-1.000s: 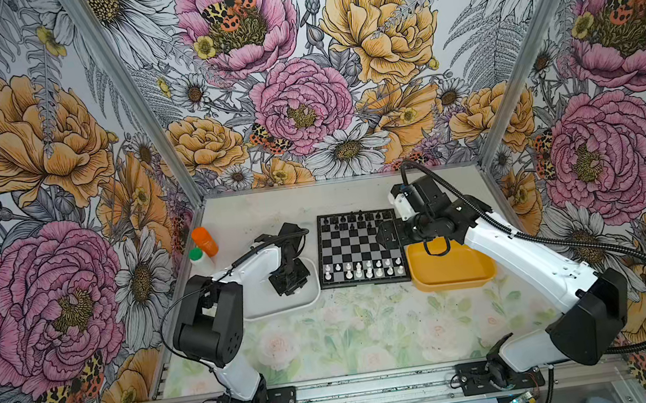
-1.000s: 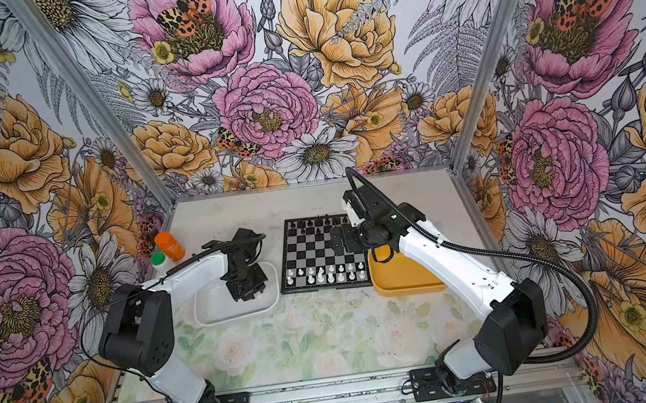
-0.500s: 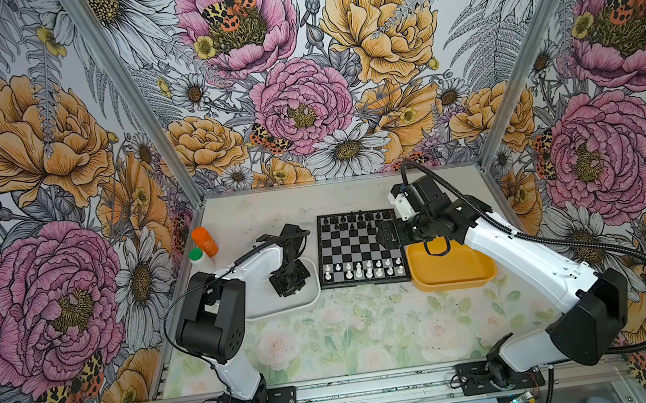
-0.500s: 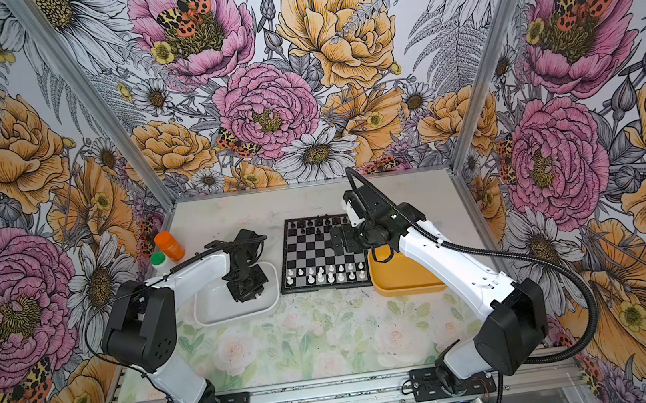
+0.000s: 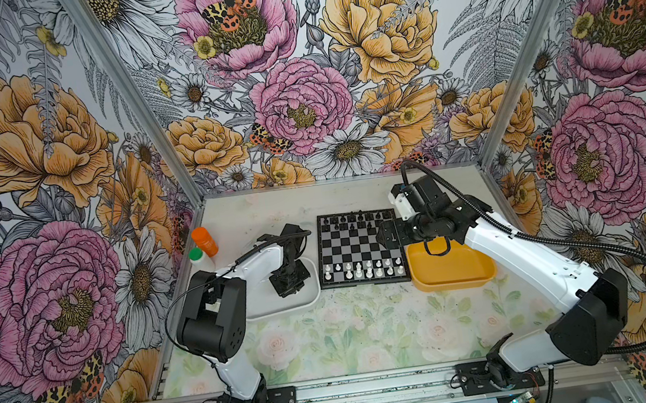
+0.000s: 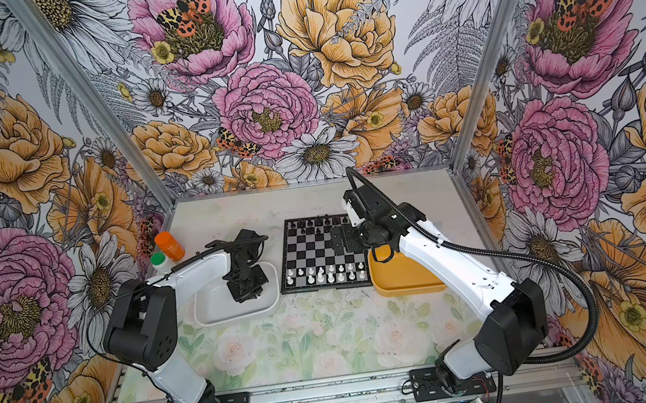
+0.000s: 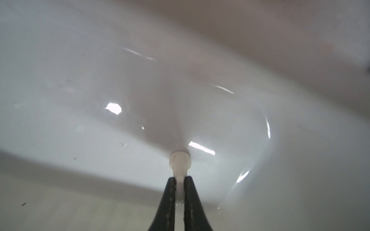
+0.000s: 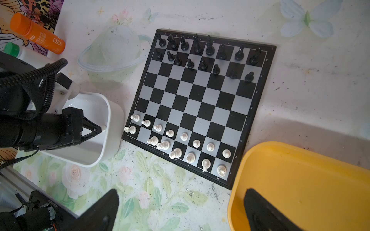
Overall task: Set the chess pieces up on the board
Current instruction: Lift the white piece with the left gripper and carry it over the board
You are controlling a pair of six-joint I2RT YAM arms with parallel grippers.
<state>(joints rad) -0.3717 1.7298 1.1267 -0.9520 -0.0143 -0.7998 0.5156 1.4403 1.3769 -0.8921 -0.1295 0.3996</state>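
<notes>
Chess piece (image 7: 180, 162), smooth white, between tapered black fingers (image 7: 167, 200).

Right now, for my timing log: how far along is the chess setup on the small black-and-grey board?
Nearly finished. Done: tiny black chessmen fill both far rows of the black-and-grey board; white chessmen fill their pawn row and all but one back-row square. In hand: the left gripper is shut on a white chessman inside the white tray. Left: set it on the bare grey square beside the corner piece.
</notes>
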